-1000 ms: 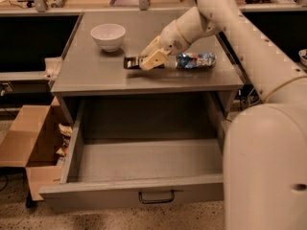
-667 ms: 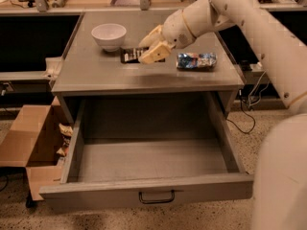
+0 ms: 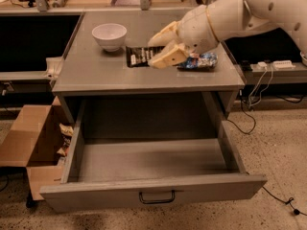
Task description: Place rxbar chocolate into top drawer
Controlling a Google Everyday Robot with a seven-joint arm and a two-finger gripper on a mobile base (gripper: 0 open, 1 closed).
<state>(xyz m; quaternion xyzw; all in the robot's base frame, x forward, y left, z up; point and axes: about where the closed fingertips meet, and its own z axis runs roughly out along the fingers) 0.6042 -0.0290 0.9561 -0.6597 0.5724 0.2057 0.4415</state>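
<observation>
The rxbar chocolate [image 3: 138, 56], a flat dark bar with pale lettering, is held above the grey cabinet top [image 3: 96, 73] just right of the white bowl. My gripper [image 3: 152, 52] reaches in from the right at the bar's right end. Its cream fingers [image 3: 165, 57] are closed, one above and one below that end. They hold the bar. The top drawer [image 3: 153, 190] is pulled fully open below, its inside bare, with a dark bail handle [image 3: 157, 197] at the centre of its front.
A white bowl [image 3: 109, 35] stands at the back left of the top. A shiny blue-and-white packet [image 3: 201, 61] lies right of the gripper, partly under my arm. A cardboard box [image 3: 26, 143] sits on the floor at left. Cables [image 3: 254, 95] run at right.
My arm's large upper links have swung out of view to the right. The gripper has stayed at the bar's right end, rising with it. The bar has been lifted off the top.
</observation>
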